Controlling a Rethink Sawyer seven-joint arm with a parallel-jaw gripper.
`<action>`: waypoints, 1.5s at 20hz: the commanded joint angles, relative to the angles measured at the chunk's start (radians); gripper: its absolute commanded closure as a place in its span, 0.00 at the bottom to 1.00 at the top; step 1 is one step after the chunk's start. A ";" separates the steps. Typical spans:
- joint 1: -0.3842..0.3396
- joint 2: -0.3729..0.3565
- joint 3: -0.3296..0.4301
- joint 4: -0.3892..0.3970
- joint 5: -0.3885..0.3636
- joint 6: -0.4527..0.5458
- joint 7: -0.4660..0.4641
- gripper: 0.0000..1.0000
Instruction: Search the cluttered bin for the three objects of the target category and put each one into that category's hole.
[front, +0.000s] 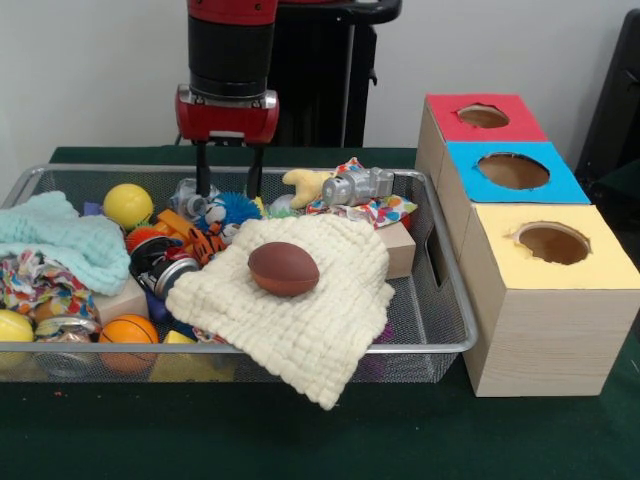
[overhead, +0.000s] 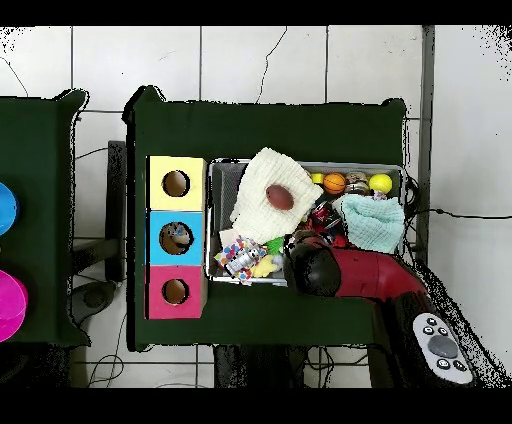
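the cream cloth (front: 300, 310) lies nearest, a nubby knitted square drooping over the front rim of the bin (front: 440, 345) onto the green tabletop (front: 200, 430), with a smooth brown football (front: 283, 268) resting on it. the bin is shiny wire mesh, shallow and still crowded: a yellow ball (front: 127, 204), an orange ball (front: 130, 331), a soft mint cloth (front: 60, 240), a silver toy camera (front: 358, 185), a spiky blue ball (front: 233, 210). the end effector (front: 228, 190) hangs at the back of the bin, its fingers spread and empty, tips just above the clutter. one of the three holes is in the red top of the farthest cardboard box, its edge roughly cut. i can't see inside it, so i'd judge the sorting barely begun.
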 joint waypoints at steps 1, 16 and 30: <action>0.003 0.069 0.063 0.027 -0.082 -0.082 0.038 0.00; -0.039 0.041 0.079 0.056 -0.114 -0.081 0.022 0.00; -0.128 0.014 0.109 0.149 -0.175 -0.111 -0.005 0.00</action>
